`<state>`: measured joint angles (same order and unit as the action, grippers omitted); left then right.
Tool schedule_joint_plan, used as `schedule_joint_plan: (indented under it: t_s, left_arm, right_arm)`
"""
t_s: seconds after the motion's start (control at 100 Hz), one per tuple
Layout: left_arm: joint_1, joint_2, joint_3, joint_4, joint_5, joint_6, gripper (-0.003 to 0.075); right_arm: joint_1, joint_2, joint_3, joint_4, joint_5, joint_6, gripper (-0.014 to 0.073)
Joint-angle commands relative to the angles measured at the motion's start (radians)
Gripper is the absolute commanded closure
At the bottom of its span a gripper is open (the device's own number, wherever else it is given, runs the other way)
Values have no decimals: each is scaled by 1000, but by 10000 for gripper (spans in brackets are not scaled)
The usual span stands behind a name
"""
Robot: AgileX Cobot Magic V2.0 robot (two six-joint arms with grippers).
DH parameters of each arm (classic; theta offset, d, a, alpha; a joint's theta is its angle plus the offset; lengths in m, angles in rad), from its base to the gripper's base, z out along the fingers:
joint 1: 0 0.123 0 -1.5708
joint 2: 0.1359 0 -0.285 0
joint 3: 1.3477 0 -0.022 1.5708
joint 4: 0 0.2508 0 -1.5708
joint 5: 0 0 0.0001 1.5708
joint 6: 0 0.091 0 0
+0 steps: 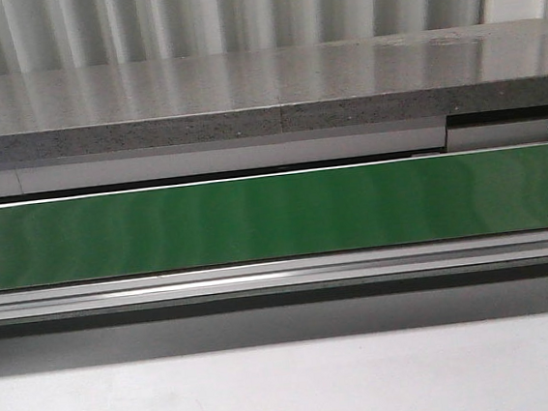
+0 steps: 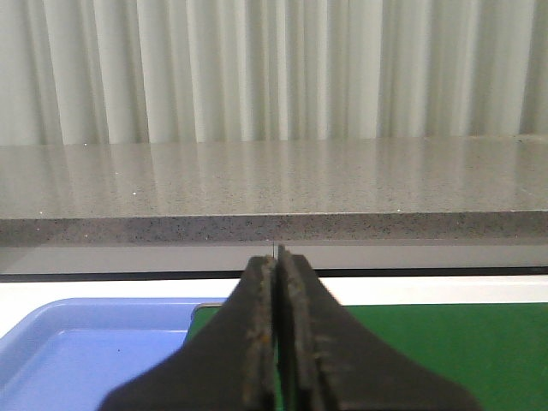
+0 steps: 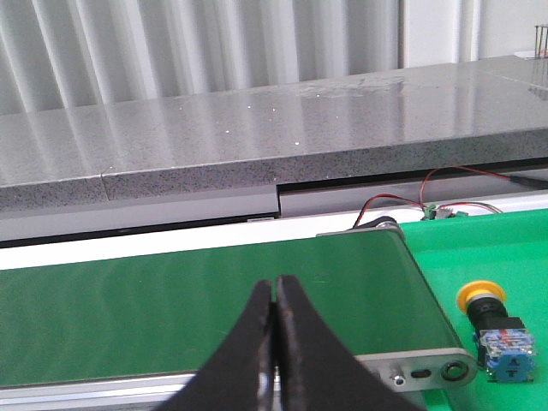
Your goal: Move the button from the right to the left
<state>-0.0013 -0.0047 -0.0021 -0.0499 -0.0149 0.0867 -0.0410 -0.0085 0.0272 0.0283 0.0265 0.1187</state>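
The button (image 3: 499, 330) shows only in the right wrist view: yellow cap, black collar, blue-grey body, lying on a bright green surface (image 3: 497, 248) beyond the belt's right end. My right gripper (image 3: 275, 286) is shut and empty above the dark green conveyor belt (image 3: 205, 308), well apart from the button. My left gripper (image 2: 276, 257) is shut and empty, above the belt's left end (image 2: 428, 342) beside a blue tray (image 2: 77, 351). Neither gripper nor the button shows in the front view.
The belt (image 1: 275, 215) runs across the front view with a metal rail (image 1: 281, 275) in front and a grey stone counter (image 1: 263, 95) behind. Red wires (image 3: 445, 184) run near the belt's right end. A white curtain hangs at the back.
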Motion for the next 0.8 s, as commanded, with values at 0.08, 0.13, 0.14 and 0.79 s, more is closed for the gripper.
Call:
schedule_joint_plan:
  t_s: [0.08, 0.13, 0.14, 0.79]
  left_arm:
    - [-8, -35, 24, -7, -81, -4, 740]
    - [-8, -35, 24, -7, -81, -4, 740]
    - [-8, -35, 24, -7, -81, -4, 740]
    - [-8, -35, 24, -7, -81, -4, 740]
  right_arm:
    - [-1, -15, -17, -12, -84, -2, 661]
    - [-1, -15, -17, -12, -84, -2, 661]
    - [-1, -15, -17, -12, -84, -2, 661]
    - [-1, -11, -81, 19, -71, -2, 661]
